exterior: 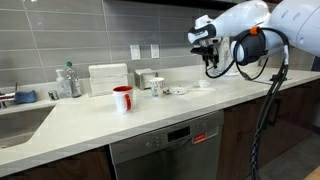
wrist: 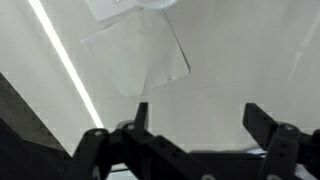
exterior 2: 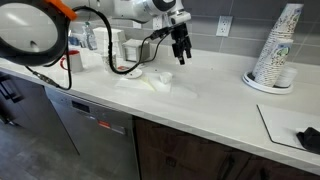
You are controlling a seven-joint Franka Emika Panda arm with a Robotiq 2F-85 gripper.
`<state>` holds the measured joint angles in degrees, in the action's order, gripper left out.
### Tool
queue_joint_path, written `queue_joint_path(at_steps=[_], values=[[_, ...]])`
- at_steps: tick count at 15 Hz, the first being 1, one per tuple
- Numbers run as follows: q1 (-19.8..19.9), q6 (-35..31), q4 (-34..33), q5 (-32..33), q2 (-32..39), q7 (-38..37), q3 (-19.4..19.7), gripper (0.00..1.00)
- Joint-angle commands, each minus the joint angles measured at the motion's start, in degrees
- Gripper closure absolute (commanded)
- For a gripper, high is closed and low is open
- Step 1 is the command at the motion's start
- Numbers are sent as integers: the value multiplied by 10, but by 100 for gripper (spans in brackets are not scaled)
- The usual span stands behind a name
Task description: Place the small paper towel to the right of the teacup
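The white teacup stands on the counter, right of the red mug. A small white scrap, apparently the small paper towel, lies on the counter just right of the teacup. My gripper hangs above the counter further right, open and empty; it also shows in the other exterior view. In the wrist view the open jaws hold nothing. A flat thin sheet lies on the counter beyond them. White paper lies below and beside the gripper.
A sink is at the counter's far end with bottles and a white box behind it. A stack of paper cups and a flat board sit at the other end. A dishwasher is below.
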<state>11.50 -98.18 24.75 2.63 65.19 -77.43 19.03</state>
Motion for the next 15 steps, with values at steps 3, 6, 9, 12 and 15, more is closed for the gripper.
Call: queue_joint_path(at_steps=[3,6,9,12,15], values=[[0,12,8,-2,-43,149,-78,0],[-2,13,10,-10,-59,230,-106,0],[-3,18,12,-20,-74,312,-129,0],[0,24,14,-37,-84,392,-151,0],[4,37,18,-56,-89,474,-168,0]])
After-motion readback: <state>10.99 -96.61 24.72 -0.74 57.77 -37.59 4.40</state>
